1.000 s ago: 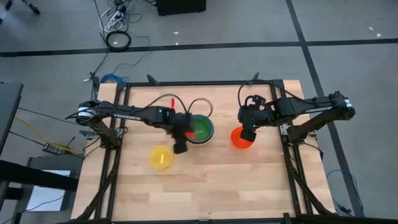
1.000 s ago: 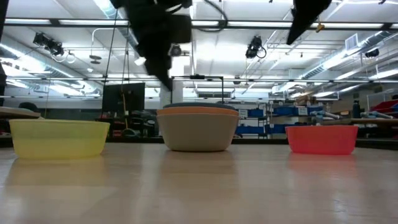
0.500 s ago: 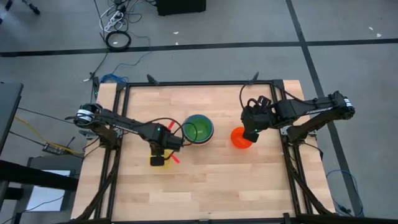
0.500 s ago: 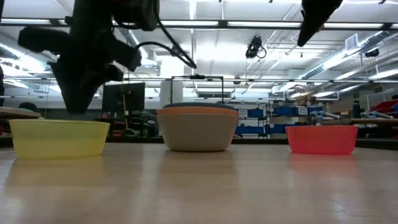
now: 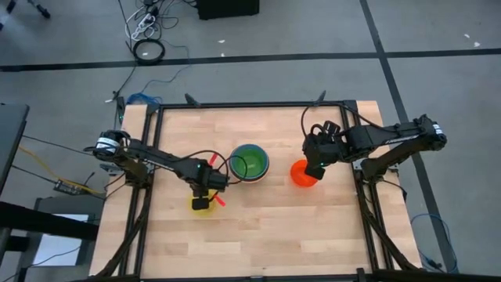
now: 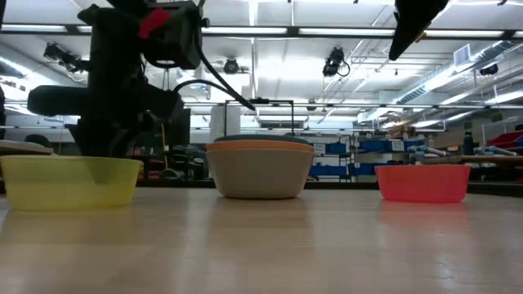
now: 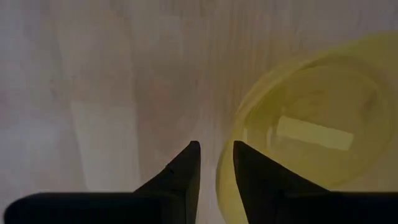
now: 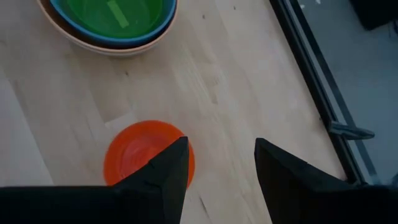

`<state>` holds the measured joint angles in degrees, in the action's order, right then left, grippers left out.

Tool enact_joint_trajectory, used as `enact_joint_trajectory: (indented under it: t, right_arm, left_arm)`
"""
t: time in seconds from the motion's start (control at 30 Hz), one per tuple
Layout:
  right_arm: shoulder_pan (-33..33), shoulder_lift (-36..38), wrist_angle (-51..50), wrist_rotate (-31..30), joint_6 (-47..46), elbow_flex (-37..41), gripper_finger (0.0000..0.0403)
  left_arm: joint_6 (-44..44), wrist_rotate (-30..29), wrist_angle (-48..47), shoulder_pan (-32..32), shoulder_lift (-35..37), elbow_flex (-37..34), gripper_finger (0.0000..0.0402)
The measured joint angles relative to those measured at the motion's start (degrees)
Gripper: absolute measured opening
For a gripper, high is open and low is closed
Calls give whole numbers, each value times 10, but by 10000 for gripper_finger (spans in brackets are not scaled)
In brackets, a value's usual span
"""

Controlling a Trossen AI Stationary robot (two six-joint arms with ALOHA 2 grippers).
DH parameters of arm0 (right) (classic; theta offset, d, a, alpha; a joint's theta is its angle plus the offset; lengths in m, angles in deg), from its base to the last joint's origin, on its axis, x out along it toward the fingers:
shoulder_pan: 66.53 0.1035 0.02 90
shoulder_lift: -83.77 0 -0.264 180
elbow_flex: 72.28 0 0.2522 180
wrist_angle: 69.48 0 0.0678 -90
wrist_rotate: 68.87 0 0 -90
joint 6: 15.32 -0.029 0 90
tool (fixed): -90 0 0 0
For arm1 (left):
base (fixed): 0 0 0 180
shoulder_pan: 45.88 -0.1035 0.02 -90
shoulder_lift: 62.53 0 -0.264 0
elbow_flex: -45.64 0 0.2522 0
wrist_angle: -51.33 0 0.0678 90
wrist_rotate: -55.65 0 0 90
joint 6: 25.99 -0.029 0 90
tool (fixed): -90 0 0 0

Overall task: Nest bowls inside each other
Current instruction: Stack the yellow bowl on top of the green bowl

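A yellow bowl (image 5: 196, 205) (image 6: 72, 180) stands upright on the table's near left. My left gripper (image 5: 201, 202) (image 7: 214, 163) points down at it, open by a narrow gap, one finger inside the bowl and one outside its rim. At the table's middle, a green bowl (image 5: 250, 163) sits nested in a blue, an orange and a grey bowl (image 6: 260, 173). A red bowl (image 5: 302, 174) (image 8: 138, 157) rests on the table to the right. My right gripper (image 5: 315, 163) (image 8: 219, 155) hangs open well above it. My left gripper comes from above with its fingers on either side of the yellow bowl's rim (image 7: 225, 177), one finger (image 7: 255, 171) inside and the other (image 7: 186, 171) outside. The bowl stands on the table. Whether a finger touches the rim, I cannot tell.
Bare wooden tabletop (image 5: 274, 227) lies along the near side and between the bowls. A black metal frame (image 5: 250, 104) runs round the table's edges, and its rail (image 8: 311, 74) shows beside the red bowl.
My left gripper has gone from above the nested stack toward the table's near left and down, tipping until it points straight down over the yellow bowl's rim. The yellow bowl has shifted slightly toward the table's near edge.
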<state>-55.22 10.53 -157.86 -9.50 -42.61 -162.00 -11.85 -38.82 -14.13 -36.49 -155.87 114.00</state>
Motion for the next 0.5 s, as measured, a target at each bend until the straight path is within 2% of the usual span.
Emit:
enact_joint_trajectory:
  t: [0.1,0.2,0.23,0.37,0.5]
  right_arm:
    - [0,0,1,0,3,0,170]
    - [0,0,7,0,4,0,170]
    - [0,0,7,0,4,0,170]
    - [0,0,7,0,5,0,170]
    - [0,0,-1,-5,7,0,170]
  left_arm:
    - [-6,2,4,0,0,-5,78]
    - [-17,8,9,0,0,3,21]
    - [-19,10,7,-2,1,8,14]
    - [-27,18,-5,-5,0,39,7]
    - [-51,5,-31,-5,0,100,5]
